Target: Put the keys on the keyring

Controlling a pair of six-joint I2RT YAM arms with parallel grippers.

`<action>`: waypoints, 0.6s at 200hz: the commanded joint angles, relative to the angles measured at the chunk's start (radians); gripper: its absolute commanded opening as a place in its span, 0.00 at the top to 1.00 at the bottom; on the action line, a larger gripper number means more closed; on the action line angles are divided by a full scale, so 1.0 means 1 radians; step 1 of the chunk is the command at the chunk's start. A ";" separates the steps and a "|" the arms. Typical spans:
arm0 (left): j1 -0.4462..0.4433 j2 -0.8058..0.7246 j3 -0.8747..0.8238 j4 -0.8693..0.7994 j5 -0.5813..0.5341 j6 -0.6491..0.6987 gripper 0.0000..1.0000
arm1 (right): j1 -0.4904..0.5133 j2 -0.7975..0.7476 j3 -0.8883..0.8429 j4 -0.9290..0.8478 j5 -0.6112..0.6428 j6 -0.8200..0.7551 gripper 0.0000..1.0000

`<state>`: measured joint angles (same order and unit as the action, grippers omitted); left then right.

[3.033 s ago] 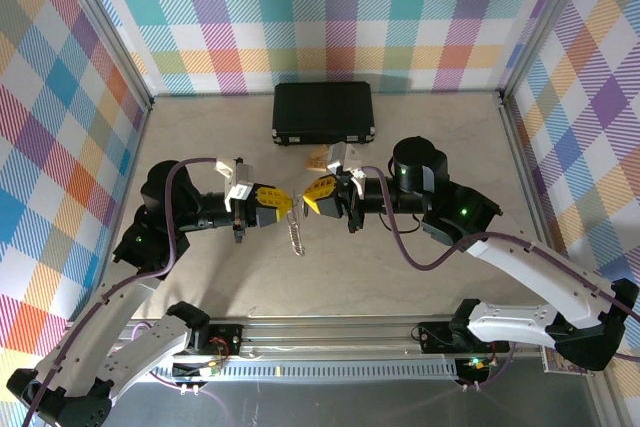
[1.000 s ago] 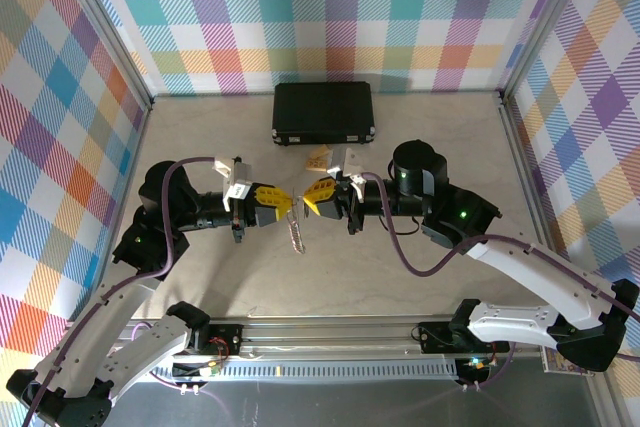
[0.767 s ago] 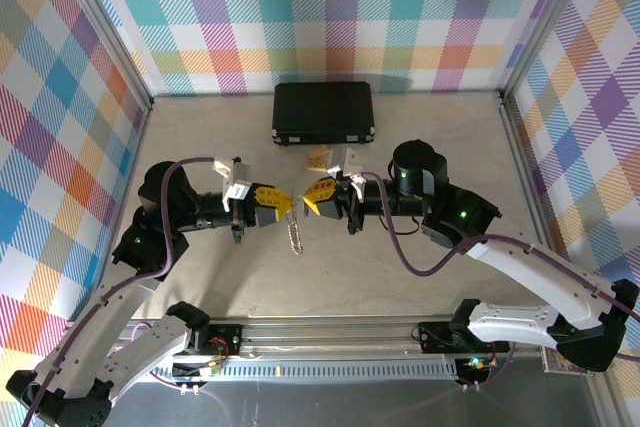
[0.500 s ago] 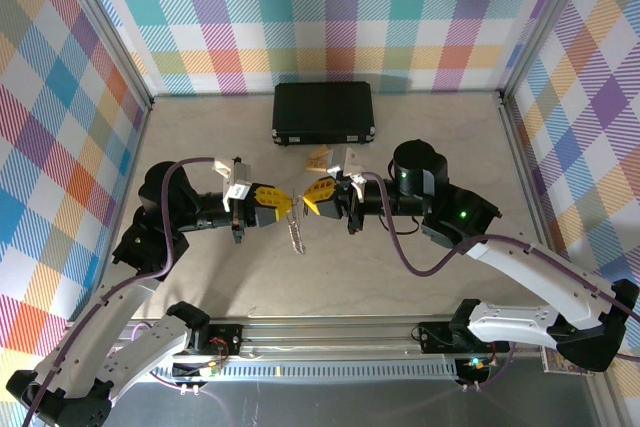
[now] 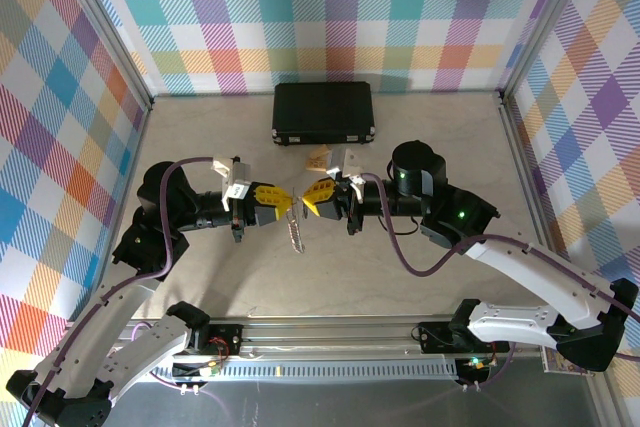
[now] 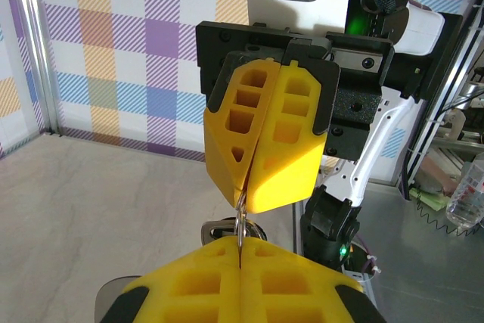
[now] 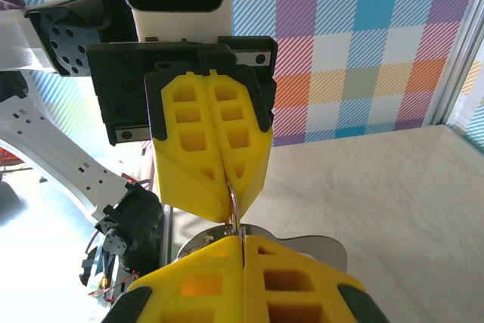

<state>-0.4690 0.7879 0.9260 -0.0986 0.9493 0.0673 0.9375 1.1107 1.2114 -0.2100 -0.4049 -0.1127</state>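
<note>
My left gripper (image 5: 284, 203) and right gripper (image 5: 306, 200) meet tip to tip above the middle of the table. Both are shut on the keyring (image 6: 241, 217), a thin silver wire ring seen edge-on between the yellow fingers. In the right wrist view the keyring (image 7: 236, 202) runs from my right gripper (image 7: 242, 240) up into the left one (image 7: 231, 187). A flat silver key (image 5: 296, 235) with a toothed edge hangs from the ring below the fingertips. Its slotted head (image 6: 215, 229) shows behind my left gripper (image 6: 240, 243).
A black rectangular case (image 5: 323, 112) lies at the back centre of the table. A small tan piece (image 5: 318, 159) sits just in front of it, behind the grippers. Checked walls and metal rails close the table (image 5: 420, 137) on three sides.
Over the last three seconds both grippers stay shut on the ring in nearly the same place. The hanging key shifts only very slightly.
</note>
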 commanded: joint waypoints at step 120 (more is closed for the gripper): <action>-0.009 -0.023 -0.011 0.047 -0.001 -0.006 1.00 | 0.006 -0.026 -0.018 0.066 -0.004 0.058 1.00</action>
<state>-0.4690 0.7876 0.9245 -0.0986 0.9485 0.0673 0.9375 1.1030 1.1980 -0.1867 -0.4011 -0.0704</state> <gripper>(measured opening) 0.050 0.063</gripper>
